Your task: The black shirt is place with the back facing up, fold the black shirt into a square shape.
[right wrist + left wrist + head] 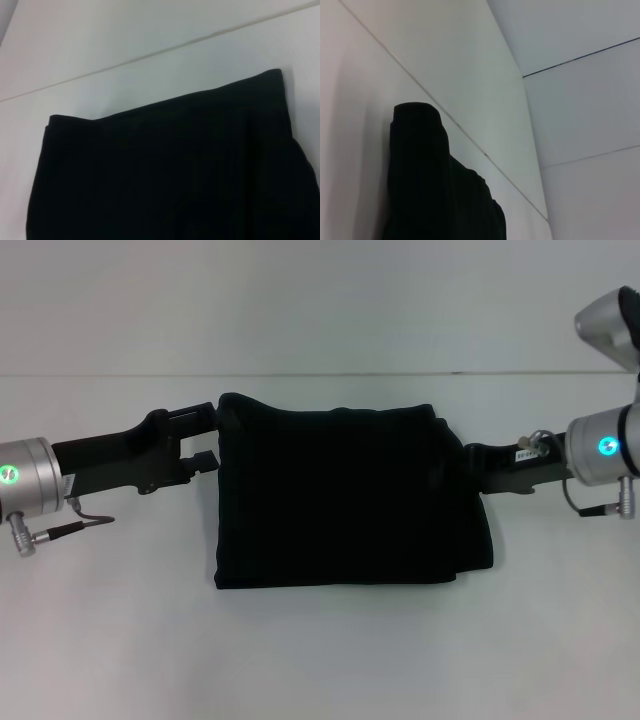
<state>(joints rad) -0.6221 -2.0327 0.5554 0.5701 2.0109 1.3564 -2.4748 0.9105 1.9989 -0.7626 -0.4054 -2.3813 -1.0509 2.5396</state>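
The black shirt (340,495) lies folded into a rough rectangle in the middle of the white table, plain side up. Its right side shows stacked layers with a lower flap sticking out. My left gripper (207,441) is at the shirt's far left corner, open, its fingertips held above the fabric edge. My right gripper (474,464) is above the shirt's right edge, its dark tips over the black cloth. The left wrist view shows a corner of the black shirt (435,185). The folded edge of the black shirt (165,170) fills the right wrist view.
A white table (320,650) stretches around the shirt, with a seam line (300,375) running across behind it. The right arm's upper joint (610,325) hangs at the far right corner.
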